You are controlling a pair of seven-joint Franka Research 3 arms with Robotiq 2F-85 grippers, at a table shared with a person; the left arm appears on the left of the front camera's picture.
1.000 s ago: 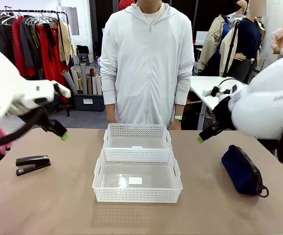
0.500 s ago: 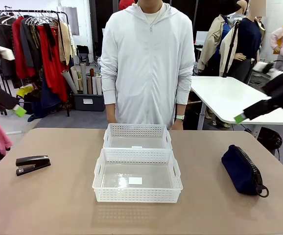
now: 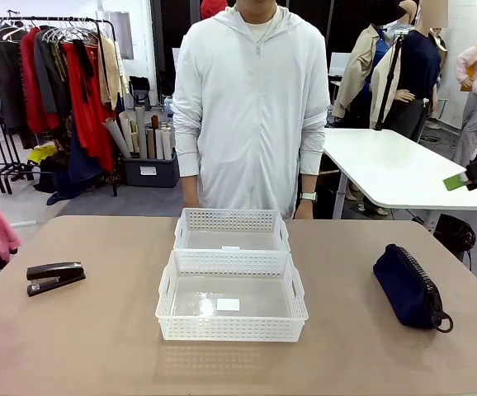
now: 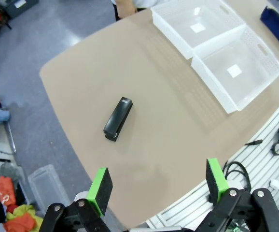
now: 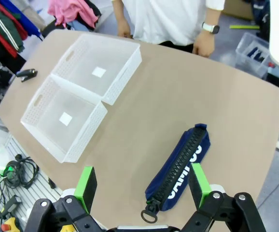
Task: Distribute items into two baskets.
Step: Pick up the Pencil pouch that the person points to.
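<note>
Two white lattice baskets sit mid-table: the larger one nearer me, the smaller one behind it. A black stapler lies at the table's left and a navy zippered pouch at its right. High above the stapler, my left gripper stands open and holds nothing. My right gripper hangs open and empty above the pouch. One of its green fingertips pokes in at the front view's right edge.
A person in a white hoodie stands at the far edge behind the baskets, one hand near the table. Bare tabletop lies between the baskets and each item. A white table stands behind at the right.
Both arms have swung up and outward from over the table toward the picture's edges. The jaws stayed open. Stapler, pouch and baskets have not moved.
</note>
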